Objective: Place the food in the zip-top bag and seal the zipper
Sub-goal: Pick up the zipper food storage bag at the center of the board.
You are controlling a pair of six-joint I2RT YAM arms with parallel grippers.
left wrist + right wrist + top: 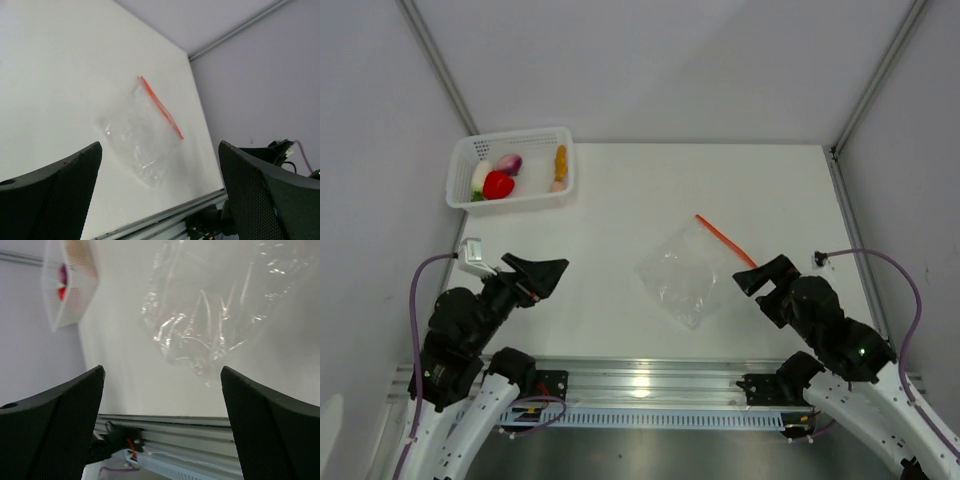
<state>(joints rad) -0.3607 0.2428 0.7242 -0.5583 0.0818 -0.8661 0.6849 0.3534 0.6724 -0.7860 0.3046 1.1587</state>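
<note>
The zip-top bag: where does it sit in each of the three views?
Top external: zip-top bag right of centre on the table, between the arms.
Left wrist: centre, zipper along its upper right.
Right wrist: upper right; zipper not in it.
Shared landmark: the aluminium rail at the table's near edge.

I can read no text, label, brand, number or sign anywhere in my views.
</note>
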